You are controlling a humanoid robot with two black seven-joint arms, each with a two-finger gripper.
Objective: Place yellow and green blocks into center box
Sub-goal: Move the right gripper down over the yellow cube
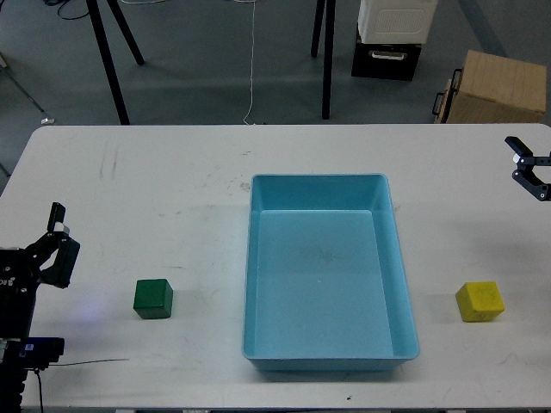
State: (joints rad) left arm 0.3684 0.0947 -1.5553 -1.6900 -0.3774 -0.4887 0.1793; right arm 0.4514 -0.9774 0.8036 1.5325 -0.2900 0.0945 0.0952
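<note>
A green block sits on the white table left of the light-blue box. A yellow block sits on the table right of the box. The box stands in the middle and nothing is in it. My left gripper is at the table's left edge, open and empty, a short way left of and slightly above the green block. My right gripper is at the right edge, open and empty, well beyond the yellow block toward the table's far side.
The white table has its far edge at the top, with dark stand legs on the floor beyond it. A wooden cabinet and a white-and-black case stand on the floor at the back right.
</note>
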